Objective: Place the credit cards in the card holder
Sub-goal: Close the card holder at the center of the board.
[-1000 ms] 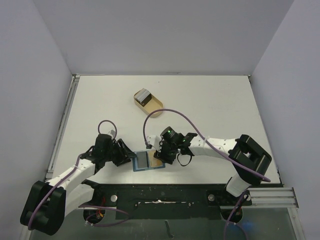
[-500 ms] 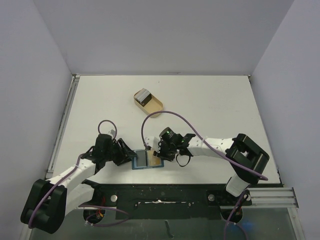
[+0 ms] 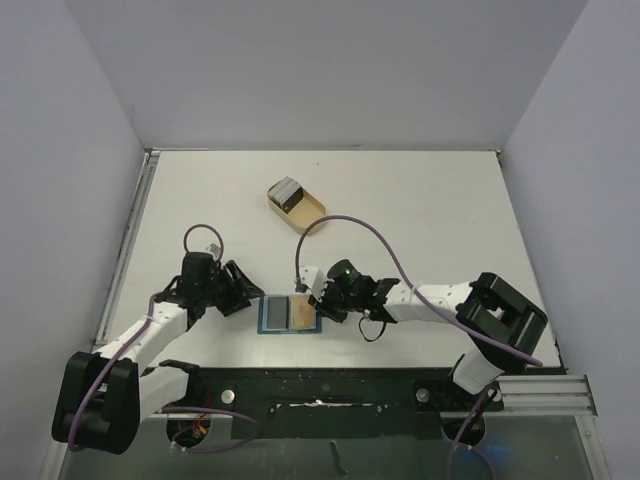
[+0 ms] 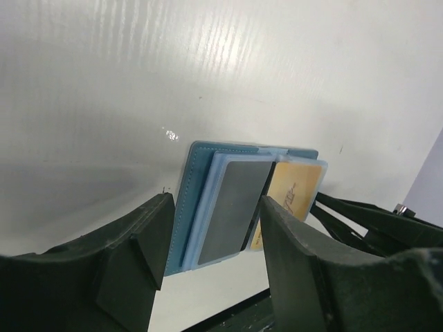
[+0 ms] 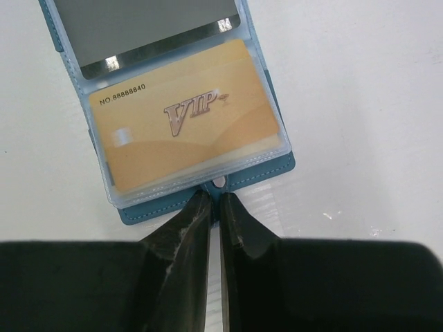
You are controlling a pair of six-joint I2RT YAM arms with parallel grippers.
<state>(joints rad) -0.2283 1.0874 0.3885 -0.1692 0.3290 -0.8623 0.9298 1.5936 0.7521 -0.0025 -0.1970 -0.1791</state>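
**Status.** The card holder (image 3: 290,314) lies open and flat on the table (image 3: 420,200), near its front edge and between the 2 tools. 2 cards sit in its clear pockets: a grey card (image 5: 138,28) in one half and a tan-orange card (image 5: 187,138) in the other. The remaining cards (image 3: 287,192) are stacked in the tan tray (image 3: 312,212), well apart at the far side.

**Tool state.** The right tool (image 5: 213,199) has its jaws almost together, with only a thin slit between them. Its tips are at the teal rim just beside the snap (image 5: 218,182). They most likely pinch the rim. The left tool (image 4: 218,206) has its jaws apart and holds nothing. The card holder lies just ahead of it.

**Hazards.**
1. Drag. If the right tool grips the rim, any withdrawal before release would probably pull the card holder across the table or lift that half.
2. Fold-over. A lifted half may close over the pockets and block further loading. The left tool is not pressing the opposite half down.
3. Card loss. The pockets are slippery. A jolt at the rim could slide the tan-orange card outward.
4. Side push. An advance by the open left tool could push the card holder toward the right tool.
5. Cable. The right arm's cable (image 3: 345,222) loops toward the tray. A reach for the stack might brush it.
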